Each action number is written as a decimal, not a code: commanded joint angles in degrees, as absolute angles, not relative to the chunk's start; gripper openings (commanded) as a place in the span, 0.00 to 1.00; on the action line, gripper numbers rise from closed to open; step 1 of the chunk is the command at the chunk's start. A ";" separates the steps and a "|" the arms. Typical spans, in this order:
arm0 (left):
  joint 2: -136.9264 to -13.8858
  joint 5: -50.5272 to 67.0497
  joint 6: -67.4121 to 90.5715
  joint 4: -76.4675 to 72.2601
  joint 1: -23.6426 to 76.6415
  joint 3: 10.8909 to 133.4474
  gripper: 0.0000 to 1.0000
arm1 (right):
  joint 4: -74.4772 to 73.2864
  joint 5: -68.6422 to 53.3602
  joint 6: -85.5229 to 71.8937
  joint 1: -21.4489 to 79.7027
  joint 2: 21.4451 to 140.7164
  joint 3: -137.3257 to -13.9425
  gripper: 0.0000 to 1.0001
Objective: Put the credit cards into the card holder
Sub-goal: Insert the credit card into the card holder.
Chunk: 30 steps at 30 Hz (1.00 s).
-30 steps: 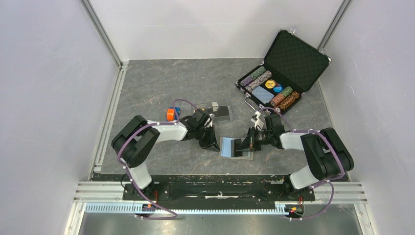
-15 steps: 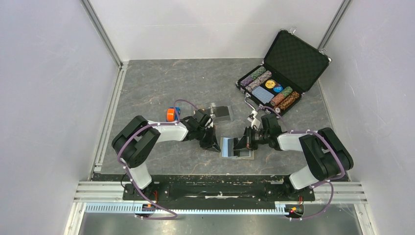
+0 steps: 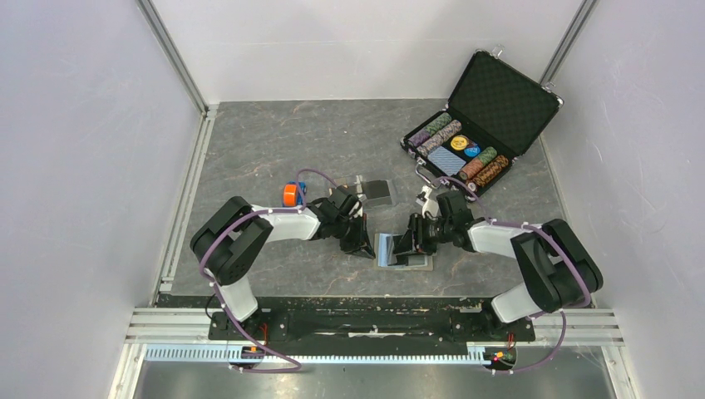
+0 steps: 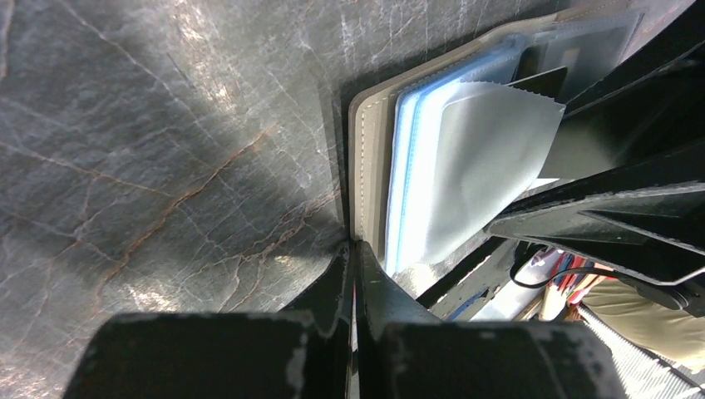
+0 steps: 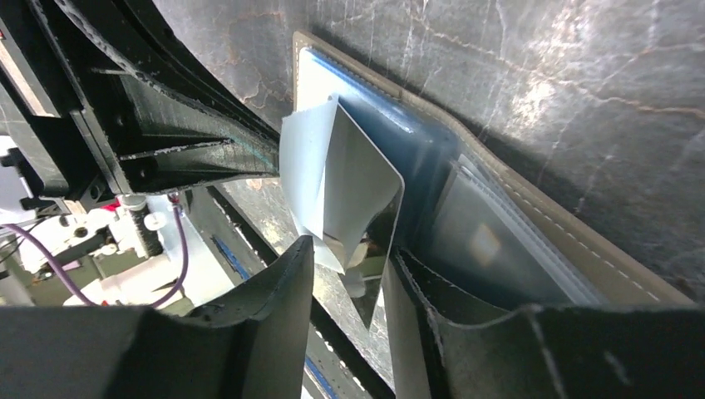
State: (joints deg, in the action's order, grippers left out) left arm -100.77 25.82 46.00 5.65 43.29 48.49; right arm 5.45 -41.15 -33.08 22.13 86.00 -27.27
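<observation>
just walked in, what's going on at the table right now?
The card holder lies open on the table, pale blue inside facing up. The left gripper is shut, with its tips at the holder's edge, apparently steadying it. The right gripper has its jaws parted either side of a shiny dark credit card, which stands tilted with one end at the holder's clear sleeves. I can't tell whether the card is fully seated.

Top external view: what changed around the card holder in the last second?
The right gripper slid toward the left gripper over the card holder and parted its jaws by the card; the holder's blue inside looks narrower. The left gripper stayed shut at the holder's edge; the poker case did not move.
</observation>
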 commanded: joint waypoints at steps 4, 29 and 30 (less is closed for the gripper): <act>-103.01 26.54 49.65 9.54 44.65 47.90 0.02 | -5.36 -34.43 -26.95 22.37 83.24 -31.40 0.49; -104.58 27.08 48.83 10.78 45.09 49.87 0.02 | -4.17 -37.22 -28.51 25.85 86.15 -35.64 0.48; -104.63 27.00 48.71 11.00 45.24 50.16 0.02 | -4.01 -37.31 -28.77 26.13 86.27 -35.76 0.46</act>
